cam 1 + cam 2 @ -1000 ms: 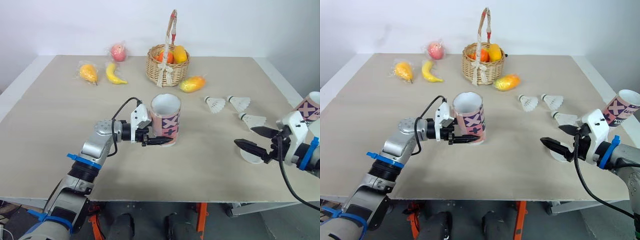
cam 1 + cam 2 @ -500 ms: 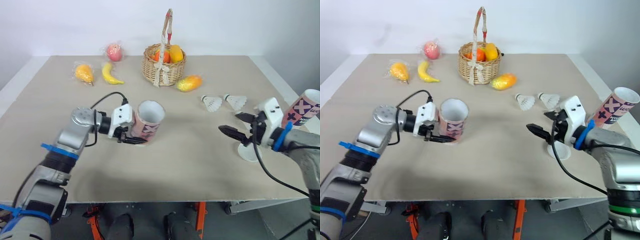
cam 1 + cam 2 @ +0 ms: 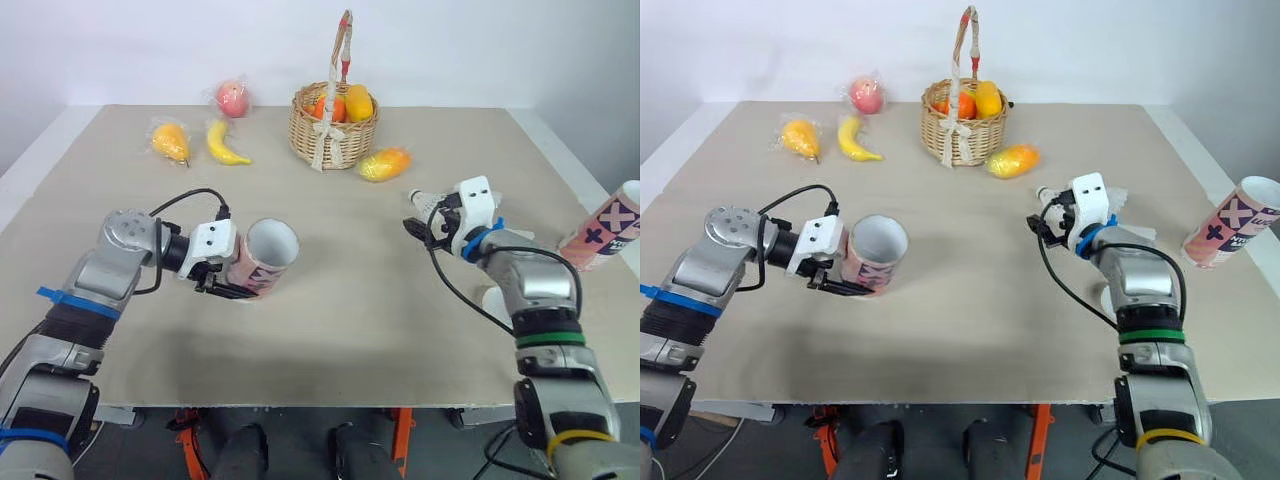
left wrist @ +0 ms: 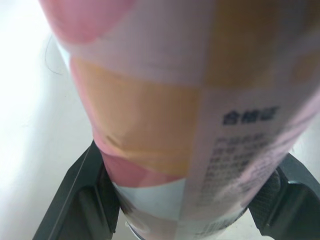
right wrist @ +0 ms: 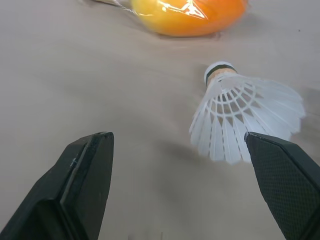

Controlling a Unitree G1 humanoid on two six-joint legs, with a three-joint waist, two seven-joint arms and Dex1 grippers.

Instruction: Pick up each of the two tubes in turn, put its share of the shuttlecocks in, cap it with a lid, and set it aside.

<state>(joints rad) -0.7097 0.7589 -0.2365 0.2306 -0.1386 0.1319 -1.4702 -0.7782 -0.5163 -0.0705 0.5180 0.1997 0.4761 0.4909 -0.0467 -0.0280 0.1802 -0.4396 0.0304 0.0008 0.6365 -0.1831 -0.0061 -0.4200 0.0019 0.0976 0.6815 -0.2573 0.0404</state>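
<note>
Beige table (image 3: 350, 330): left gripper (image 3: 228, 291) clamped on tilted pink-orange tube (image 3: 265, 262), mouth open; right gripper (image 5: 177, 145) spread beside white shuttlecock (image 5: 250, 125).

Both arms out front — one clamped, one spread.
The left arm (image 3: 108, 272) bends inward at the elbow, its left gripper (image 3: 238, 292) closed around a tilted tube (image 3: 264, 260). The right arm (image 3: 530, 282) angles forward, with the right gripper's (image 5: 179, 140) fingers wide apart.

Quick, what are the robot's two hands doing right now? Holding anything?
Left gripper: jaws closed on the tube, which is tilted.
Right gripper: jaws open, holding nothing, facing a shuttlecock.
</note>
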